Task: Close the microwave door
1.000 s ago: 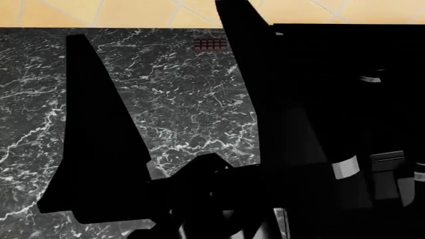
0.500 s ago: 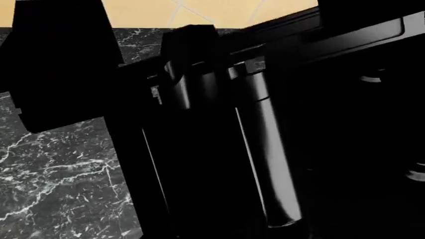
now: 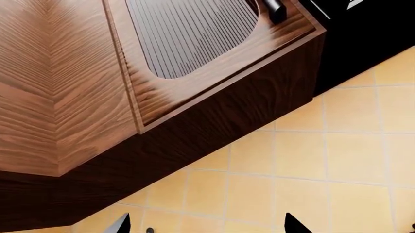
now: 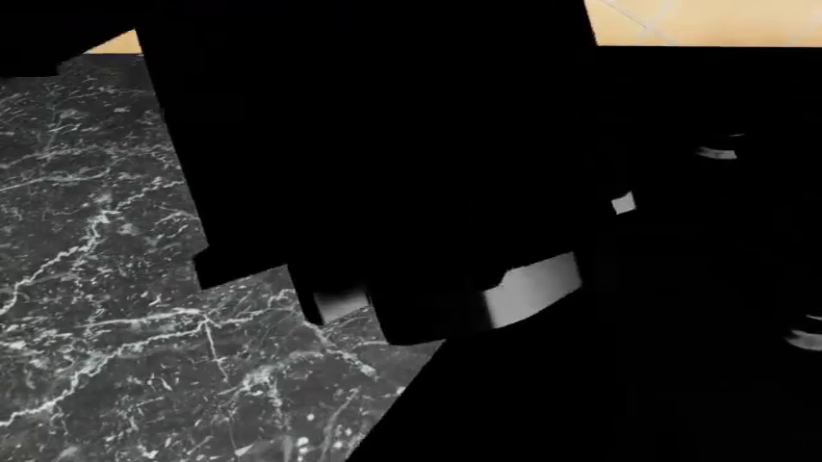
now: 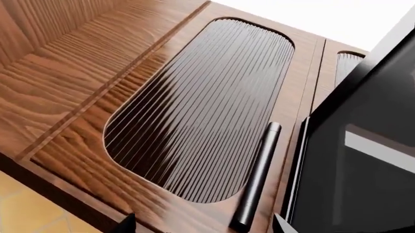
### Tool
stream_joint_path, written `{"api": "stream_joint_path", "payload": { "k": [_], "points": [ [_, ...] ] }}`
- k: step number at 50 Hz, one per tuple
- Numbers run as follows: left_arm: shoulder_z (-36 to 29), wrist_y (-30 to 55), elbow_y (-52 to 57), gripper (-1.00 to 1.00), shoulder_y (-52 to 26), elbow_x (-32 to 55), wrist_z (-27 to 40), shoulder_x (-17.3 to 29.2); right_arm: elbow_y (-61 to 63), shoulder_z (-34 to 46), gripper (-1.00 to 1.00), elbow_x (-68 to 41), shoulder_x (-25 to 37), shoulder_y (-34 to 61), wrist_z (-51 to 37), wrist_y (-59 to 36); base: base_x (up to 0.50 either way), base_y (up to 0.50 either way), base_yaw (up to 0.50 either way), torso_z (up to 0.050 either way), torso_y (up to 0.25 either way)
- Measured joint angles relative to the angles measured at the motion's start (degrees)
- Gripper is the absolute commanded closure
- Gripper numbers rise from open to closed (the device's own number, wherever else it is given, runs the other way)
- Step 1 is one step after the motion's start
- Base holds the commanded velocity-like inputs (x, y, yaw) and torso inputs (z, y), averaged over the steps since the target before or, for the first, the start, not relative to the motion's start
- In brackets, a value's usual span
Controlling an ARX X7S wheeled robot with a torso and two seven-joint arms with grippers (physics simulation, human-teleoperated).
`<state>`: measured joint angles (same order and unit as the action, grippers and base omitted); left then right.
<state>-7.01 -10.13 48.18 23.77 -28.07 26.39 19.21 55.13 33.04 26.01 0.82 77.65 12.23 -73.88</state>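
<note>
A glossy black panel of the microwave [image 5: 363, 160] fills one side of the right wrist view, beside a wooden cabinet door. How far the microwave door stands open cannot be told. My right gripper [image 5: 202, 227] is open and empty, and only its fingertips [image 5: 126, 225] show, in front of that cabinet. A black corner of the microwave [image 3: 363, 39] also shows in the left wrist view. My left gripper [image 3: 206, 227] is open and empty, facing the yellow tiled wall. In the head view dark arm parts [image 4: 385, 164] hide the microwave and both grippers.
A wooden wall cabinet [image 5: 97, 73] has a ribbed glass pane [image 5: 207, 111] and a black bar handle [image 5: 256, 174] close to the microwave panel. The cabinet's underside [image 3: 77, 87] hangs over yellow wall tiles [image 3: 311, 165]. A black marble counter [image 4: 115, 318] lies below at the left.
In the head view a dark arm has swung across, and it now covers most of the picture. Much of the marble counter seen a second ago is hidden.
</note>
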Motion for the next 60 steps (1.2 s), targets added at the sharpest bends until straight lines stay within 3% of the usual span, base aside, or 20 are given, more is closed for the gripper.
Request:
{"api": "stream_joint_path", "payload": {
  "k": [34, 60],
  "points": [
    [-0.55, 0.27, 0.20, -1.00, 0.01, -0.15, 0.20, 0.46, -14.01, -6.32, -1.00, -11.35, 3.08, 24.63, -0.36, -5.35, 0.00, 0.00, 0.00, 0.000, 0.000],
    [-0.55, 0.82, 0.43, -1.00, -0.38, 0.32, 0.09, 0.99, -29.07, -11.40, -1.00, -14.44, 5.62, 28.56, -0.73, 3.60, 0.00, 0.00, 0.00, 0.000, 0.000]
  ]
}}
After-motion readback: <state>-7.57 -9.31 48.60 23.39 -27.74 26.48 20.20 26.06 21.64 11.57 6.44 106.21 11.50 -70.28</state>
